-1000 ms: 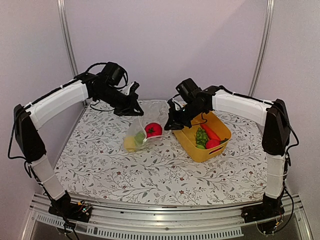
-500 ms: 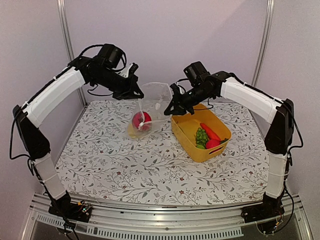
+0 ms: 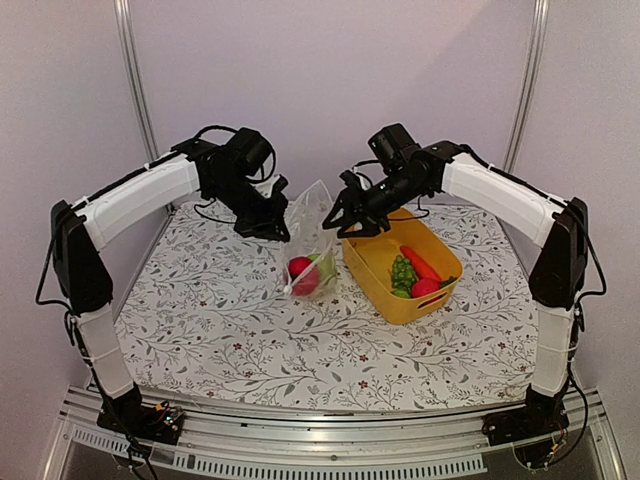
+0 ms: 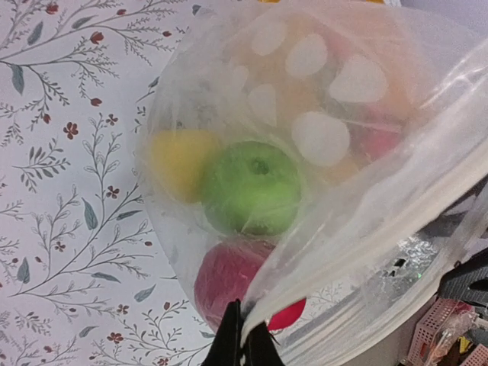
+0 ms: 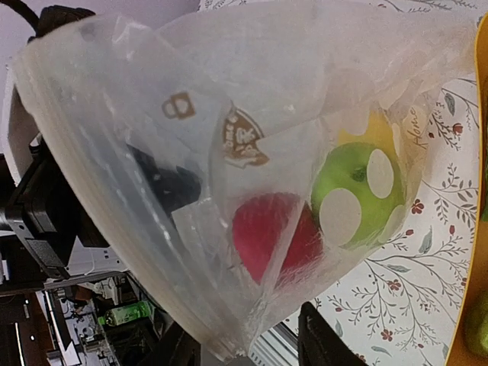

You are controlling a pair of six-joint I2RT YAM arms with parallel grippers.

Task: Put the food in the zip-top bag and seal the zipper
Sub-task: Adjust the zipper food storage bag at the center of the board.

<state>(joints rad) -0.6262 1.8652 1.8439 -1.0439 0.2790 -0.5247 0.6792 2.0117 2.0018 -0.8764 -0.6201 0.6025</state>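
Note:
The clear dotted zip-top bag [image 3: 312, 228] hangs above the table between my two grippers. It holds a red tomato [image 3: 301, 274], a green fruit [image 4: 252, 187] and a yellow lemon [image 4: 179, 160]. My left gripper [image 3: 278, 228] is shut on the bag's mouth edge, on the zipper strip [image 4: 358, 221]. My right gripper [image 3: 347, 216] stands open at the bag's other side. The bag's mouth edge is close to its fingers [image 5: 324, 339]. More food lies in the yellow tub [image 3: 372, 285]: a carrot [image 3: 420, 262], green pieces [image 3: 403, 272] and a red piece [image 3: 425, 288].
The tub stands right of the bag, just below my right gripper. The table wears a floral cloth [image 3: 250, 340]. White walls and metal posts close the back.
My right gripper has opened and let go of the bag. The left arm has swung right and lower, and the bag now hangs from it next to the tub.

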